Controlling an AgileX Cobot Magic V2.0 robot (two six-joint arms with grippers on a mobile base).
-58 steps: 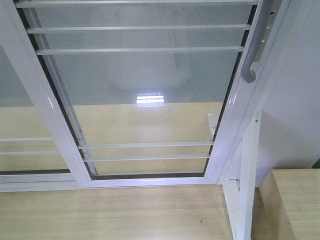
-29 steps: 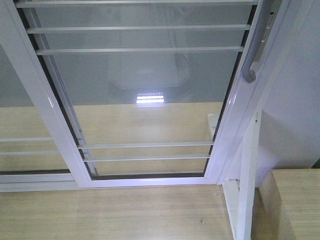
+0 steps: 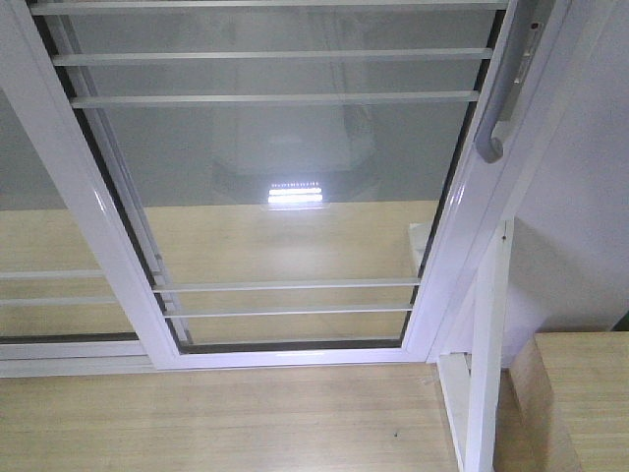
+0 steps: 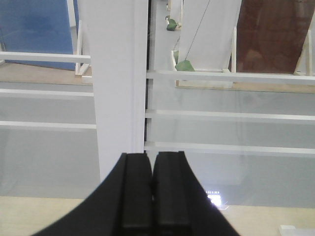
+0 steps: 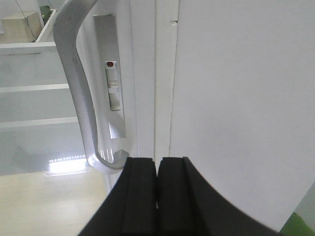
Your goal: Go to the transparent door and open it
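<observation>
Between the black pads (image 5: 140, 191) of the right gripper (image 5: 157, 164), nothing: pressed flat together, empty. Same for the left gripper (image 4: 151, 160), clenched on air. Just up and left of the right fingertips, the hooked lower end of the curved grey handle (image 5: 78, 98), near but untouched, with a grey lock plate (image 5: 113, 93) alongside it on the white stile. Plain white wall (image 5: 236, 98) to the right.

Ahead of the left fingertips, a broad white stile (image 4: 120, 88) crossed on either side by thin white bars.

Farther out, from the front view: the transparent door (image 3: 285, 177) filling the middle, handle on its right stile at top right, a second glass panel (image 3: 39, 246) overlapping on the left, pale wooden floor (image 3: 216, 413) near, a wooden block (image 3: 580, 393) at lower right. Looks fully slid shut against the right jamb.

Likely held closed for the approach, the right arm already on the handle side for the coming hook or grasp; needs opening first.

Against the frames from half a second and a second back: no shift worth naming, same framing of door, handle and floor. Reads as parked at the door, arms still moving into place, opening not yet begun.
</observation>
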